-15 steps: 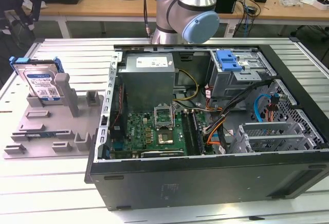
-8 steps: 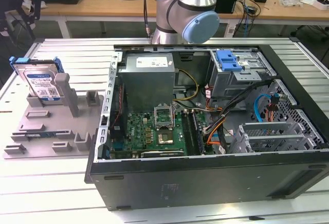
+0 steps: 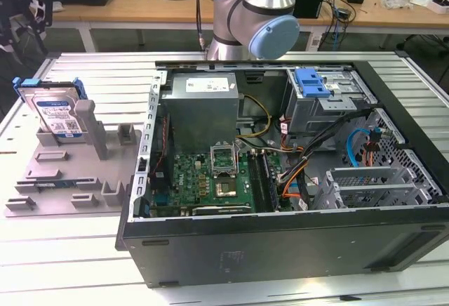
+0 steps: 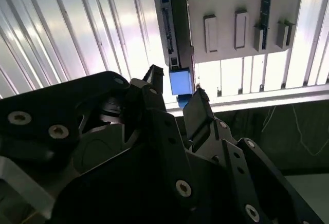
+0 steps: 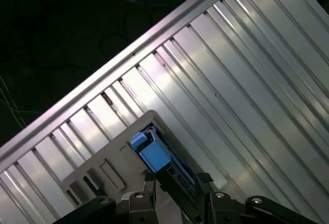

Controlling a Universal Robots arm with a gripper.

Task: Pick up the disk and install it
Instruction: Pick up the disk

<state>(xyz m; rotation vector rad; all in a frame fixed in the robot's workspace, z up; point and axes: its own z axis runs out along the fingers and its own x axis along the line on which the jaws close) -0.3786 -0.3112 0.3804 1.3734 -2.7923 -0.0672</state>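
Surface: ribbed aluminium desk [image 3: 91, 74], with cluttered workbenches [image 3: 126, 4] behind it.
Disk [image 3: 59, 113]: the disk stands on edge in the grey holder [image 3: 77, 173] at the exterior view's left, with its label toward that camera. It is well apart from the open computer case [image 3: 280, 250].
Hand [image 4: 176, 88]: my hand hangs over the disk's top edge, fingers spread, pinching nothing. In both wrist views the blue bracket [image 4: 180, 81] [image 5: 152, 154] shows between the fingertips.
Step, as I judge it: lining up the grasp; the disk is not yet picked.
Doing it well: I want the thin edge centred in the gap and my fingers square to the flat faces. Then I go straight down, so neither tip clips the bracket or the holder's post [image 3: 85, 120].
Risk: a skewed pinch could tilt the disk and jam it in its slot.
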